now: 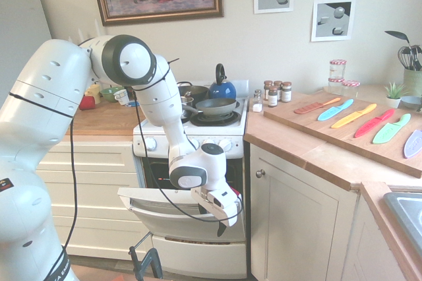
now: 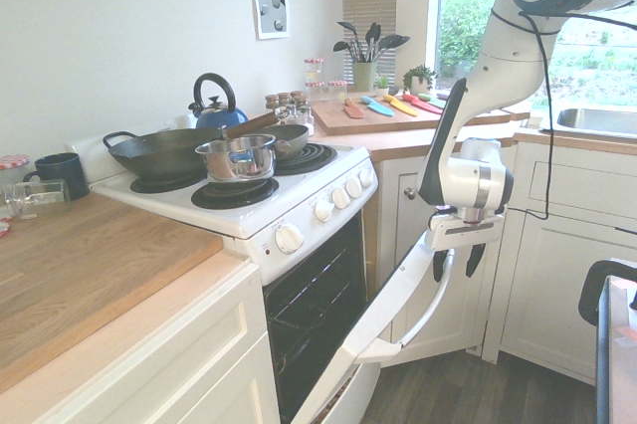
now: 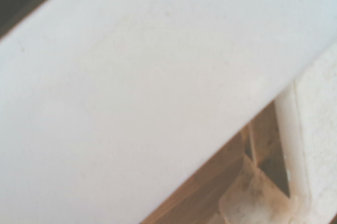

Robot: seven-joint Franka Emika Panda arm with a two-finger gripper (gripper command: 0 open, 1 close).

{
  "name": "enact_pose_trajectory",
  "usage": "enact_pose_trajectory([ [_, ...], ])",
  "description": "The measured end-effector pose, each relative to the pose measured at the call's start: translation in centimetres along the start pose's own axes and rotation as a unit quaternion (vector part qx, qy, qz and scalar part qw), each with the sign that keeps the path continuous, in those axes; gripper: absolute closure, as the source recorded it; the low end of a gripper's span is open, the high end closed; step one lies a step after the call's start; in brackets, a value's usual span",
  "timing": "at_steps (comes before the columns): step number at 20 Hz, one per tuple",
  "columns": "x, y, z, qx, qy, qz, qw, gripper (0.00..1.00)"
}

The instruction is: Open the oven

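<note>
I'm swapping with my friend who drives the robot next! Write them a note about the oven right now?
Gripper: down at the upper edge of the oven door, jaws apart; the handle seems to run up between them, but I can't tell if they touch it.
Oven: white cooker, pots on top.
Done: door partly down, dark inside showing.
Left: probably lower the door the rest of the way, then back off.
</note>
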State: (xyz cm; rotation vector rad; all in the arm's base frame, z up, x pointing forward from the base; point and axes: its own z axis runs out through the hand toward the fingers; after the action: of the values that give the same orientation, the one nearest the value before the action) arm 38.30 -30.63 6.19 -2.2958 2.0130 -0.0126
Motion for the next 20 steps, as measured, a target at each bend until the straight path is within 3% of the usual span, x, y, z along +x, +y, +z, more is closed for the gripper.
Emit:
enact_pose_trajectory([
  [5, -0.7, -2.5, -0.9, 0.017, 0.003, -0.026, 1.0, 0.0],
  [9, -12.9, -8.4, -4.3, 0.003, 0.006, -0.147, 0.989, 0.0],
  [11, -19.9, -10.9, -7.1, 0.008, 0.025, -0.179, 0.984, 0.0],
  [15, -31.1, -13.8, -14.1, -0.023, 0.039, -0.278, 0.959, 0.0],
  [17, -32.9, -14.1, -18.1, -0.024, 0.044, -0.285, 0.957, 0.0],
  [20, -30.6, -14.0, -20.9, -0.013, 0.052, -0.255, 0.966, 0.0],
])
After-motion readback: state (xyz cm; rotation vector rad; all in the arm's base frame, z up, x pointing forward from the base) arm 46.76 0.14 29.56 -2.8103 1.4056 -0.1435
